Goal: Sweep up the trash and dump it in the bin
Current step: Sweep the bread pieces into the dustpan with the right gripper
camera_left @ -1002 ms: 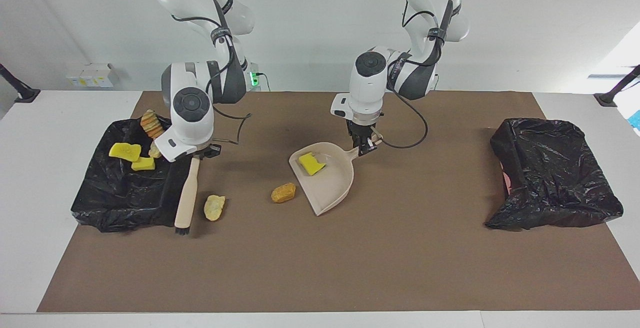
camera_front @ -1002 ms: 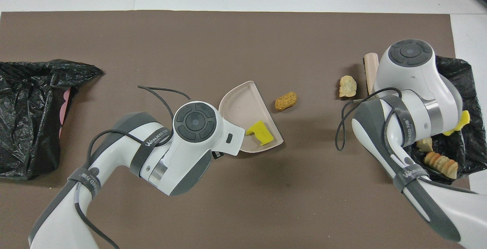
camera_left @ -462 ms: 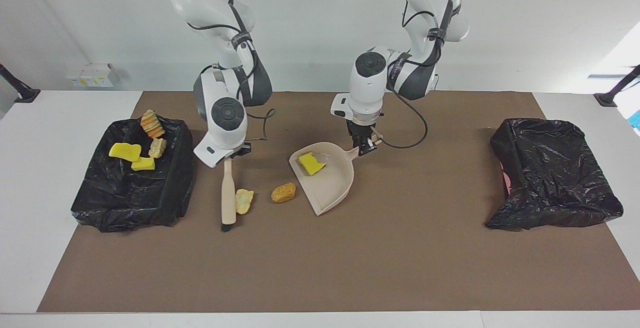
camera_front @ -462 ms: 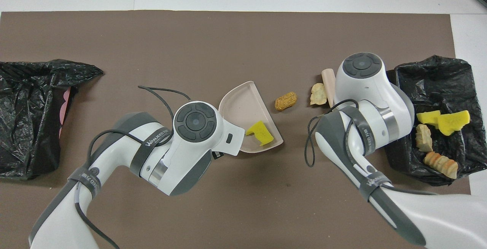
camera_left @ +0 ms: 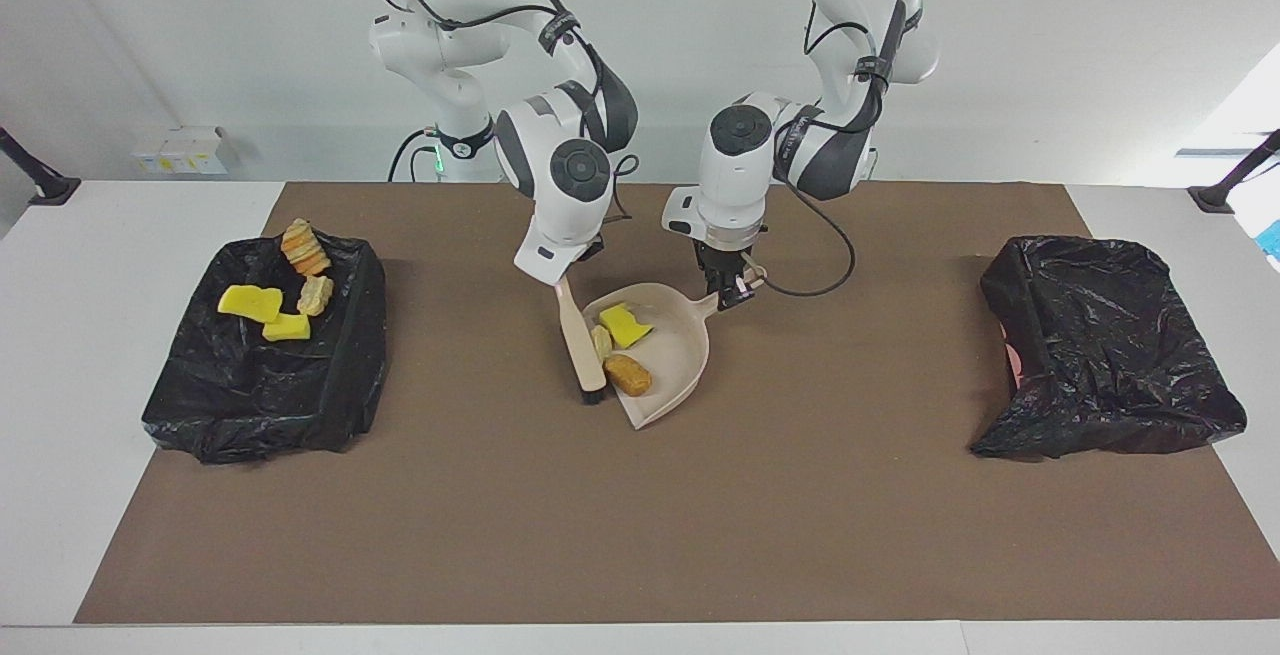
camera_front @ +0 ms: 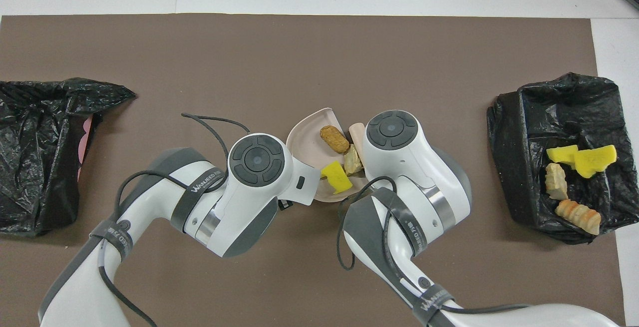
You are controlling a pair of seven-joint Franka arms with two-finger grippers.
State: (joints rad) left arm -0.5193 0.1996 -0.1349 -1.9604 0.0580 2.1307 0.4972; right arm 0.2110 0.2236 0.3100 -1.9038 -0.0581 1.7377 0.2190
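three scraps of trash lie in the beige dustpan [camera_left: 672, 355] at frame centre: a yellow sponge piece [camera_left: 626, 325], a pale lump [camera_left: 601, 340] and an orange-brown lump [camera_left: 628, 375]. four more scraps [camera_left: 280, 300] sit in the black-lined bin [camera_left: 330, 385] at the left of the facing view. the brush [camera_left: 580, 345] stands at the dustpan's mouth, its handle gripped by the right fingers [camera_left: 566, 272]. the left fingers [camera_left: 735, 293] clamp the dustpan's handle. another black bin [camera_left: 1100, 355] sits at the right of the bench [camera_left: 640, 535].

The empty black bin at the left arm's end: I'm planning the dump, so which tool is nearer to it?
Left. The left tool holds the dustpan handle, on the empty bin's side; the right tool holds the brush beside the dustpan's mouth.
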